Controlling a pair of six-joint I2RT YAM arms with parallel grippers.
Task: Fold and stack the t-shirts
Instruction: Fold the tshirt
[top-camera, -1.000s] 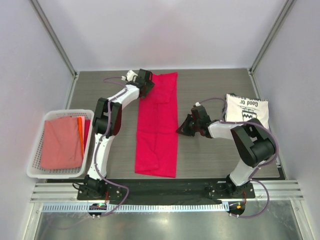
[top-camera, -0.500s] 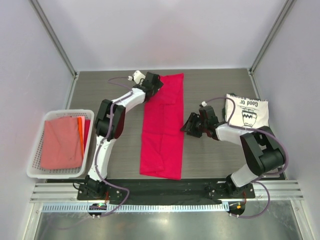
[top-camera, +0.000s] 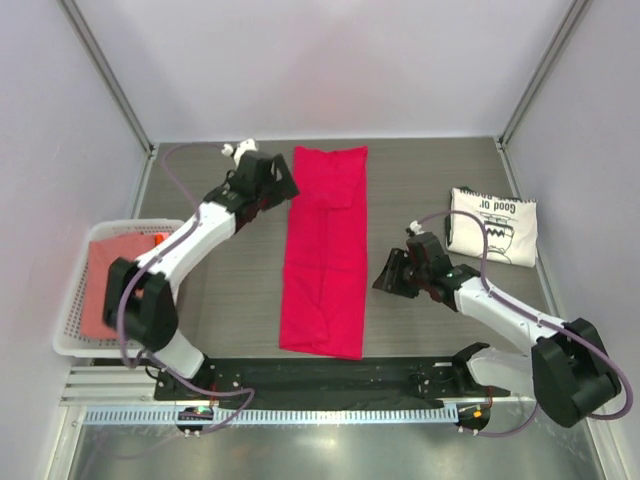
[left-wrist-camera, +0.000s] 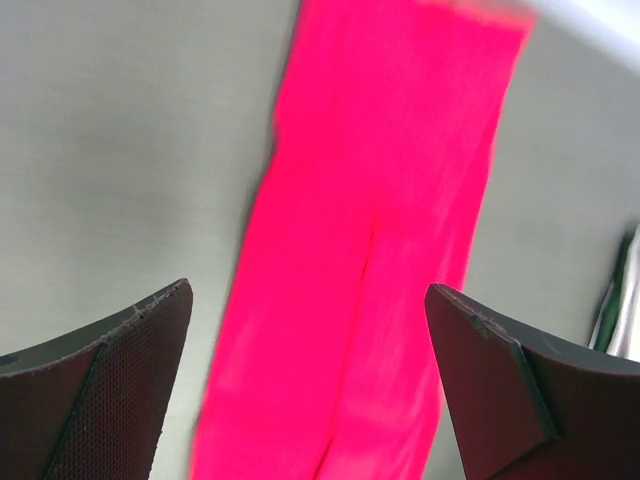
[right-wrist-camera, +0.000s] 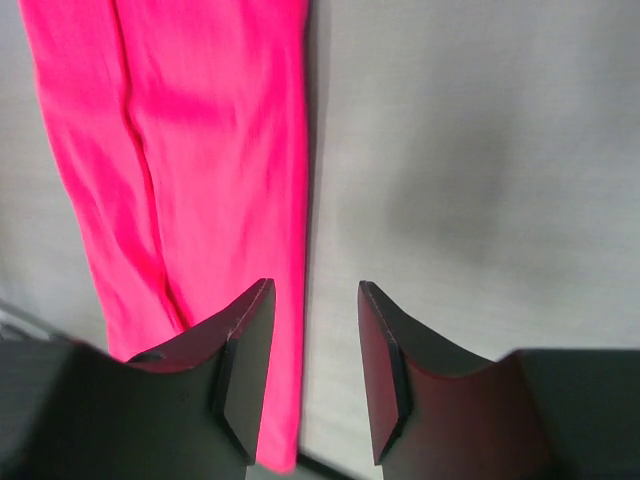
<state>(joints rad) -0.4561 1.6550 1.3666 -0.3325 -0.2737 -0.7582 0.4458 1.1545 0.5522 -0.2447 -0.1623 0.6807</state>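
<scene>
The crimson-pink t-shirt (top-camera: 326, 250) lies flat on the table as a long narrow strip from the back to the front edge. It also shows in the left wrist view (left-wrist-camera: 380, 230) and in the right wrist view (right-wrist-camera: 190, 160). The cream t-shirt with black print (top-camera: 494, 224) lies folded at the right. My left gripper (top-camera: 281, 186) is open and empty, just left of the strip's far end. My right gripper (top-camera: 385, 278) is open and empty, just right of the strip's right edge. In the right wrist view its fingers (right-wrist-camera: 245, 370) hang above that edge.
A white lattice basket (top-camera: 70, 345) holding orange-pink cloth stands at the left edge. The black rail with the arm bases runs along the near edge (top-camera: 330, 375). Grey walls close in the back and sides.
Both grippers have let go of the pink t-shirt and drawn back. The left arm swung left and nearer, the right arm moved nearer. The strip shifted slightly right, then lay still.
</scene>
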